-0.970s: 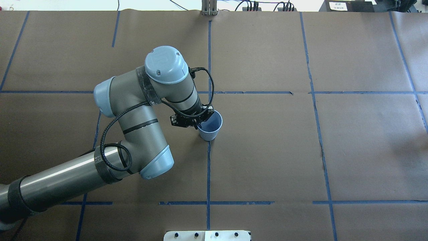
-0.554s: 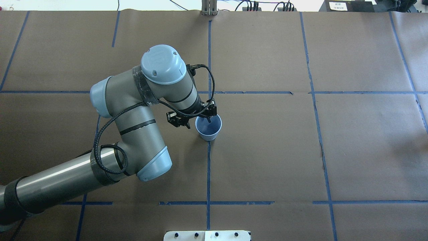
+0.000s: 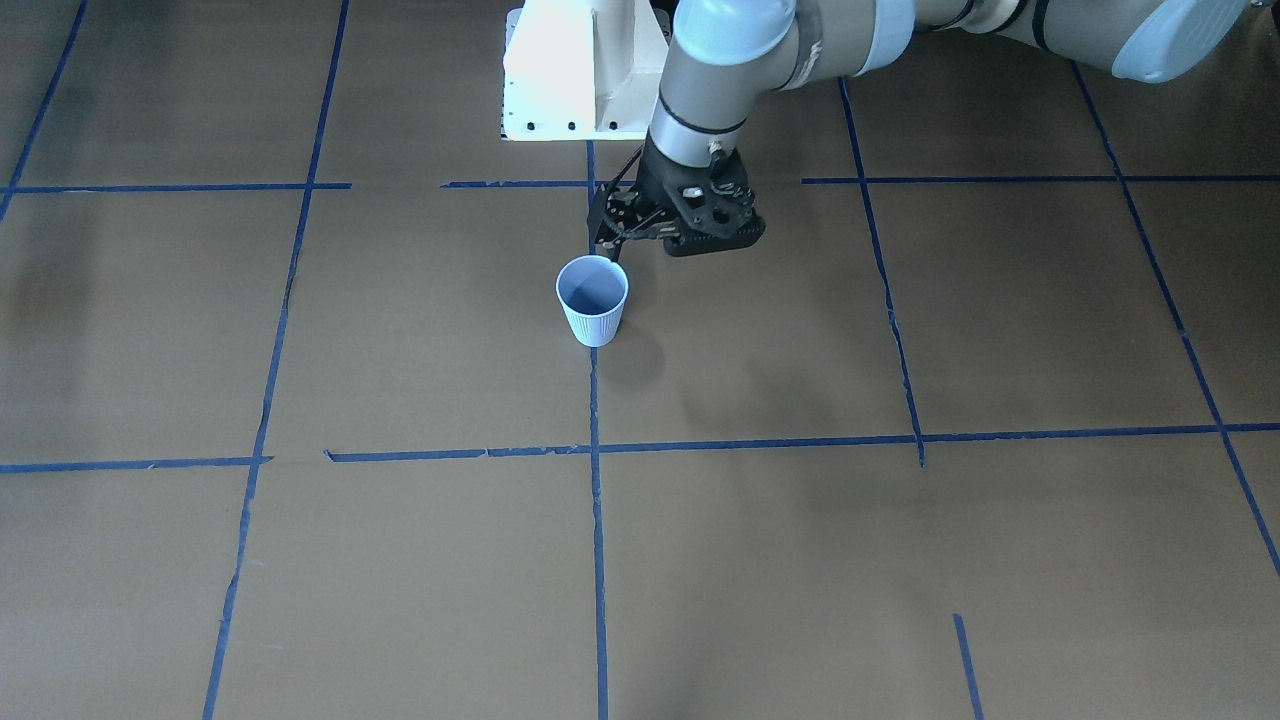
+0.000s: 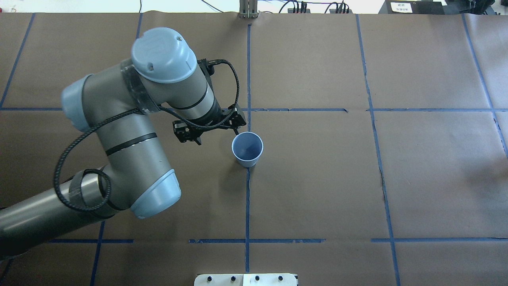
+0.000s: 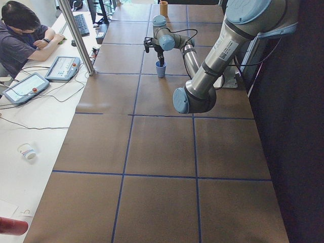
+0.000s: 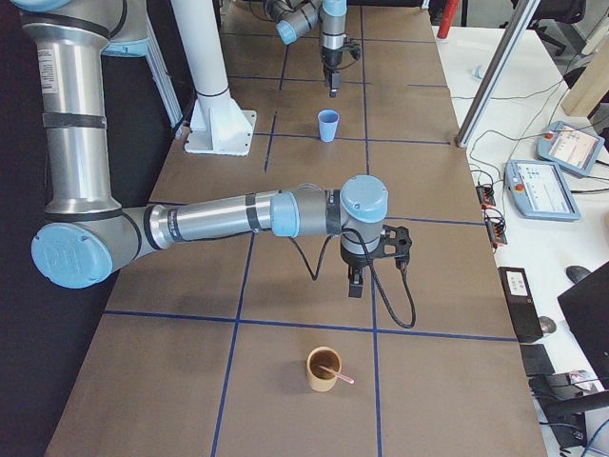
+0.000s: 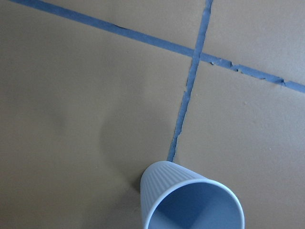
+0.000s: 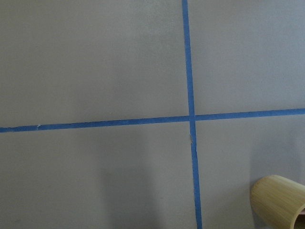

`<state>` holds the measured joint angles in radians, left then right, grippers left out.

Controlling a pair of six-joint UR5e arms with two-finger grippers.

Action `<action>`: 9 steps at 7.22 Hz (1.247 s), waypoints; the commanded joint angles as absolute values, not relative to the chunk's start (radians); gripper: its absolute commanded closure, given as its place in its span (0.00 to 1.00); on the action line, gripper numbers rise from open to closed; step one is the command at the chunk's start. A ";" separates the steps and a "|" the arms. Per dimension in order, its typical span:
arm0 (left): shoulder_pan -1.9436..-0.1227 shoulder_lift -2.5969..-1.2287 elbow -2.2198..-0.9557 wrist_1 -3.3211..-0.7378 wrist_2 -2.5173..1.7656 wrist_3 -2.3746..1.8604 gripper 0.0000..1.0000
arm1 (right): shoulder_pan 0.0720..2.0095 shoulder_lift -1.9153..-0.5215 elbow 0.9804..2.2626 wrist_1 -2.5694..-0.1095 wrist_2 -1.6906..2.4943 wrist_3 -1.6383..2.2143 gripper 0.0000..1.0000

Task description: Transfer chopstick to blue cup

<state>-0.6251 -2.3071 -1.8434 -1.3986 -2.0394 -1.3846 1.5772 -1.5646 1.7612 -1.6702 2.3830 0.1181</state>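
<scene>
The blue cup (image 4: pixel 247 149) stands upright on the brown paper on a tape line and looks empty inside; it also shows in the front view (image 3: pixel 592 300) and the left wrist view (image 7: pixel 190 202). My left gripper (image 4: pixel 217 136) is open and empty, just left of the cup and above it, apart from it (image 3: pixel 672 240). One pinkish-red chopstick (image 6: pixel 335 374) leans in a tan bamboo cup (image 6: pixel 323 369) far to the robot's right. My right gripper (image 6: pixel 354 284) hangs just above and behind that cup; it is open.
The table is covered in brown paper with a grid of blue tape (image 4: pixel 247 198). The robot's white base plate (image 3: pixel 585 70) stands behind the blue cup. An operator (image 5: pixel 23 30) sits at a side table with tablets. The bamboo cup's rim shows in the right wrist view (image 8: pixel 279 202).
My left gripper was at the blue cup's rim a second ago. It has let go and drawn back up and to the left. The cup now stands free.
</scene>
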 commanded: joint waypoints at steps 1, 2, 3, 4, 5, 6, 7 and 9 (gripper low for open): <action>-0.655 -2.226 -1.995 -1.293 -2.048 -1.315 0.00 | 1.594 -1.645 1.756 -1.613 2.376 0.010 0.00; -0.660 -2.224 -1.994 -1.293 -2.046 -1.304 0.00 | 1.627 -1.681 1.723 -1.551 2.376 0.005 0.00; -0.660 -2.223 -1.994 -1.295 -2.045 -1.302 0.00 | 1.676 -1.689 1.674 -1.507 2.379 -0.006 0.00; -0.660 -2.223 -1.994 -1.293 -2.043 -1.304 0.00 | 1.684 -1.709 1.634 -1.455 2.378 -0.006 0.00; -0.660 -2.223 -1.994 -1.293 -2.045 -1.304 0.00 | 1.692 -1.704 1.568 -1.401 2.376 -0.003 0.00; -0.660 -2.223 -1.994 -1.293 -2.045 -1.302 0.00 | 1.697 -1.697 1.505 -1.347 2.375 -0.002 0.00; -0.660 -2.224 -1.994 -1.293 -2.045 -1.302 0.00 | 1.697 -1.683 1.449 -1.279 2.353 0.003 0.00; -0.658 -2.224 -1.994 -1.293 -2.046 -1.304 0.00 | 1.697 -1.614 1.352 -1.270 2.329 0.000 0.00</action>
